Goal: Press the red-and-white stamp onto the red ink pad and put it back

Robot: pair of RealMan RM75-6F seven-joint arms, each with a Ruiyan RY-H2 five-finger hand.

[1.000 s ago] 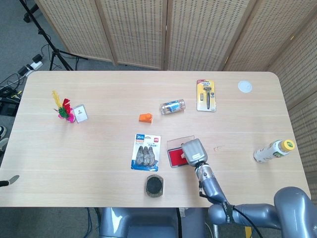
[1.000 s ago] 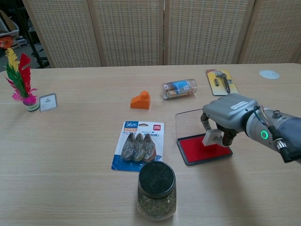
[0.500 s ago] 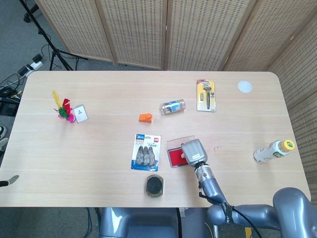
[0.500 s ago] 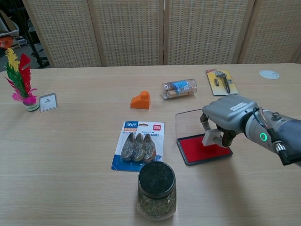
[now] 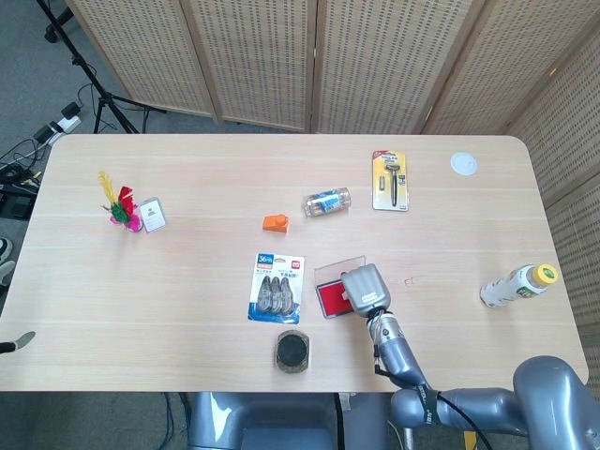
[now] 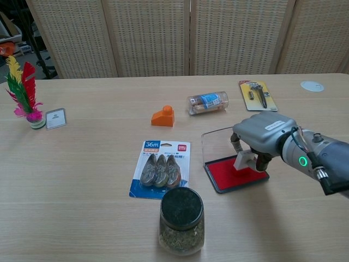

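Head view: the right hand (image 5: 364, 287), a grey-shelled unit on a silver forearm, sits palm-down over the right half of the red ink pad in its black tray (image 5: 332, 298). The hand covers most of the stamp here; the fingers cannot be seen. The blue blister card of three tape rolls (image 5: 277, 288) lies at 9 o'clock from the pad, and the dark-lidded glass jar (image 5: 292, 351) at 7 o'clock. Only the tip of the left hand appears, at the far left edge.

Chest view: the right hand (image 6: 260, 134) hangs directly above the pad (image 6: 233, 173), fingers curled downward around the white-bodied stamp (image 6: 245, 159). The stamp sits under the palm, between the fingers, its base resting on the red surface toward the pad's right edge. The clear hinged lid (image 6: 221, 143) stands upright at the pad's far side. The small orange plastic block (image 6: 163, 117) lies at 10 o'clock, well apart.
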